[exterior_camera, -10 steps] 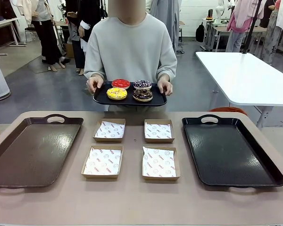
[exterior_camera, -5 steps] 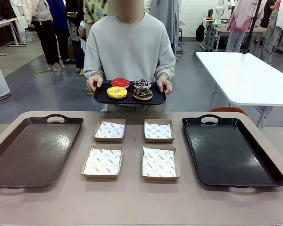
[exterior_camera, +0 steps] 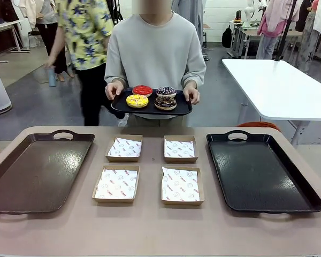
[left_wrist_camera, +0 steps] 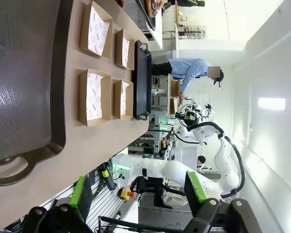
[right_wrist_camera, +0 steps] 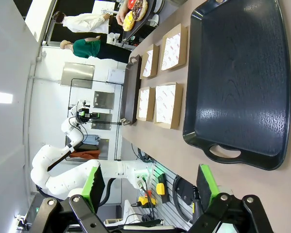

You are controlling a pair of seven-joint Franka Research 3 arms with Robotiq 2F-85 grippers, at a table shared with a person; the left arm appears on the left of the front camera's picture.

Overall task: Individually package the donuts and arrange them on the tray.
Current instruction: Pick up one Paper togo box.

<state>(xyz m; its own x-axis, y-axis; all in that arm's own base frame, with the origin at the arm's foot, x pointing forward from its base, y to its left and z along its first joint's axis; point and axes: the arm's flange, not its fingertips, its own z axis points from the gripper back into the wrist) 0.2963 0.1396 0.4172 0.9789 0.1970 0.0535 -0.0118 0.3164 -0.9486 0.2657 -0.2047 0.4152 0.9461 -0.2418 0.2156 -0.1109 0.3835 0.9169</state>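
Two big trays bracket the tabletop (exterior_camera: pixel 150 230), and neither has anything on it. At the left lies the brown left tray (exterior_camera: pixel 21 176), its long axis running from the robot's side toward the far edge, with a handle at each end. The left fingers (left_wrist_camera: pixel 138 194) hang back on the robot's side beyond that tray's near handle, spread wide and holding nothing.

Between the trays sit four boxes (exterior_camera: pixel 124 148) in a two-by-two block, each lined with printed paper, each open on top and unfilled, with bare strips of tabletop around every one.

The donuts (exterior_camera: pixel 163 104) are not on the tabletop yet. A person (exterior_camera: pixel 155 48) holds them on a small tray (exterior_camera: pixel 150 112) just past the far edge, above the boxes' far row, its long axis parallel to that edge. On it, the red donut (exterior_camera: pixel 142 90) and yellow donut (exterior_camera: pixel 136 100) are on the left arm's side, the purple donut (exterior_camera: pixel 166 91) and chocolate donut (exterior_camera: pixel 165 103) on the right arm's. They lie straight across the tabletop from both arms, beyond the boxes, and neither arm looks clearly nearer. Packaging has not begun.

At the right lies the black right tray (exterior_camera: pixel 257 171), set the same way as its twin. The right fingers (right_wrist_camera: pixel 150 189) wait behind its near handle, also wide apart and holding nothing.
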